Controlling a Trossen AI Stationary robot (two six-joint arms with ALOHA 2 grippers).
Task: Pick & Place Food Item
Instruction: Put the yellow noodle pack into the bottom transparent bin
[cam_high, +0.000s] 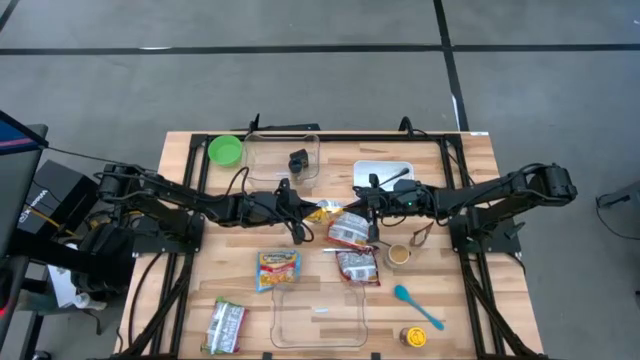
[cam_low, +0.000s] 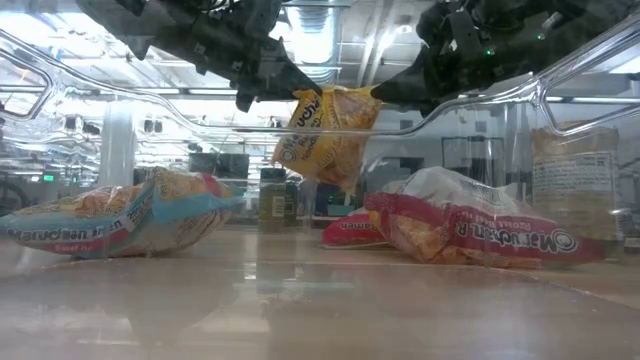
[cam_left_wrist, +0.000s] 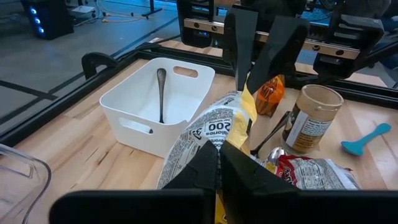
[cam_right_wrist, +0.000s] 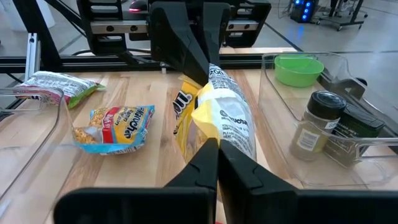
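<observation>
A yellow noodle packet (cam_high: 325, 212) hangs above the middle of the table, and both grippers are shut on it. My left gripper (cam_high: 303, 210) reaches in from the table's left and my right gripper (cam_high: 362, 204) from the right. In the low view the packet (cam_low: 328, 125) sags between the two grippers, clear of the wood. The left wrist view shows the packet (cam_left_wrist: 214, 127) running away from my own fingers to the right arm's fingers at its far end. The right wrist view shows the same packet (cam_right_wrist: 224, 112) from the opposite side. My left gripper pinches the packet's left end (cam_left_wrist: 231, 148) between its two fingers. They come nearly level from the table's left. The packet is lifted clear of the table and stretches away toward the other gripper. My right gripper pinches the packet's opposite end (cam_right_wrist: 210, 132) between its two fingers, coming nearly level from the table's right. The packet hangs clear of the table between the two holds, its middle drooping below them.
Two red noodle packets (cam_high: 355, 250) and a blue one (cam_high: 278, 268) lie under and near the grippers. A green packet (cam_high: 227, 325), a jar (cam_high: 399, 254), a teal spoon (cam_high: 417, 306), a near clear bin (cam_high: 320, 315), a far clear bin (cam_high: 285, 155), a white bin (cam_high: 385, 175) and a green bowl (cam_high: 225, 150) surround them.
</observation>
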